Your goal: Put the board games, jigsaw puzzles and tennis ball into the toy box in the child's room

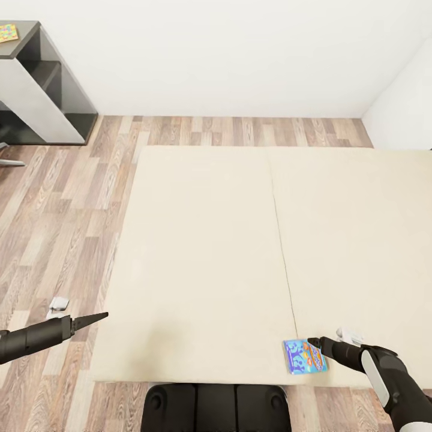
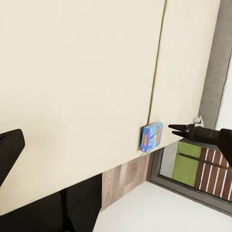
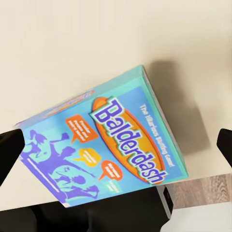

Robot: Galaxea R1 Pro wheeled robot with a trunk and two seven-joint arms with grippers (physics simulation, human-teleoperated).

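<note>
A small blue board game with purple "Balderdash" lettering lies on the beige bed, close to its near edge. My right gripper is open at the box's right side. In the right wrist view the box lies between my two dark fingertips, which stand apart from it. The left wrist view shows the same box and the right gripper beside it. My left gripper hangs open over the floor left of the bed. A thin multicoloured jigsaw puzzle lies on a dark-topped unit far left.
The shelf unit stands against the white wall at the back left. Wood-plank floor runs along the bed's left side and behind it. My dark base is against the bed's near edge. A window sits low beyond the bed.
</note>
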